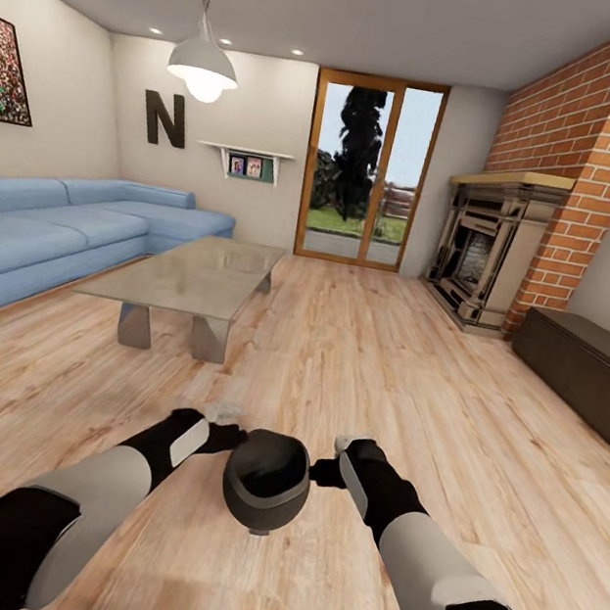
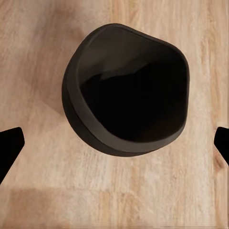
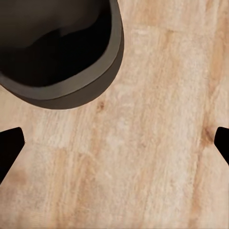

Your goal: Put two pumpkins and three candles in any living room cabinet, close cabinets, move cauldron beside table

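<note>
With the cauldron [image 1: 265,478] pinched between left gripper [image 1: 225,437] and right gripper [image 1: 325,471], each gripper's jaws spread wide in its wrist view, we're mid-carry; next: drive toward the table [image 1: 195,279] ahead-left of them, set it down alongside.

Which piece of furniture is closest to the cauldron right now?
The glass-topped coffee table, ahead-left of the cauldron; the blue sofa and dark cabinet sit farther off.
</note>
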